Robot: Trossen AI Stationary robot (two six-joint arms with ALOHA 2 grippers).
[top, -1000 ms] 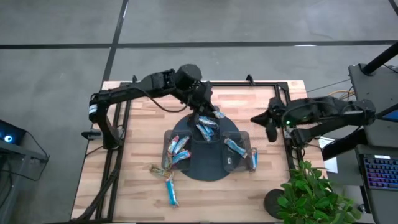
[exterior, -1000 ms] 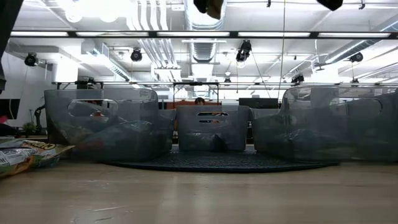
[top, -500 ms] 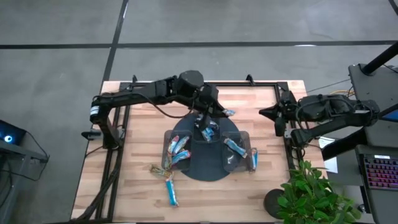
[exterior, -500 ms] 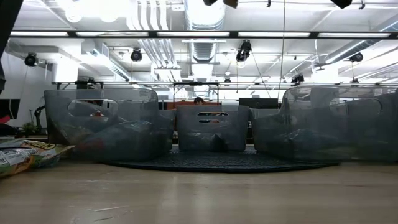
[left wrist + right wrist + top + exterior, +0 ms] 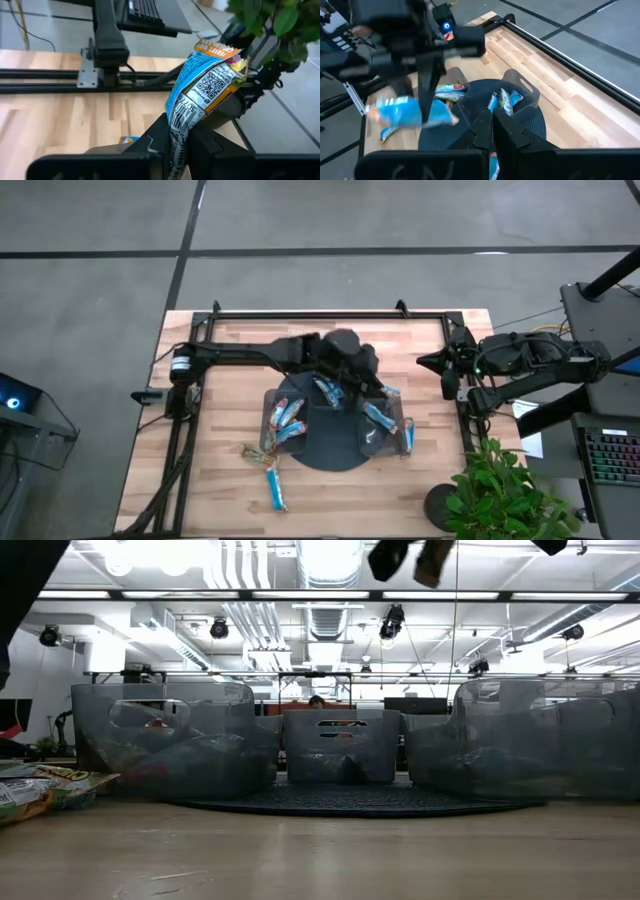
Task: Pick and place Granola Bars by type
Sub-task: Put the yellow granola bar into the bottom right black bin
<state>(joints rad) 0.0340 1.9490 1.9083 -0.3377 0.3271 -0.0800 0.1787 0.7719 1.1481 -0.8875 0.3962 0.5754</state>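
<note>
A dark round tray (image 5: 335, 452) carries three clear bins. Light blue Granola Bars lie in the left bin (image 5: 287, 418), the far bin (image 5: 328, 392) and the right bin (image 5: 378, 420). My left gripper (image 5: 378, 387) hangs above the tray between the far and right bins, shut on a light blue bar with an orange end (image 5: 207, 75). It also shows at the top of the low view (image 5: 410, 558). My right gripper (image 5: 422, 363) waits shut and raised at the table's right edge, with nothing in it (image 5: 492, 127). My left gripper pinches one end of the bar (image 5: 176, 137) between its two fingers. The fingers slant down toward the table's right edge. The rest of the bar sticks out beyond the fingertips, orange end (image 5: 217, 50) foremost, lifted clear above the tray and bins.
Loose bars lie on the wood to the tray's near left (image 5: 257, 450) and toward the near edge (image 5: 276, 488); the low view shows them at its left (image 5: 40, 790). A black rail (image 5: 320, 313) runs along the far edge. A potted plant (image 5: 500, 490) stands off the near right corner.
My left gripper has carried the blue bar from above the far bin toward the table's right and near edges, sinking a little and rolling somewhat, still shut on it. My right gripper has drawn back slightly toward the right edge.
</note>
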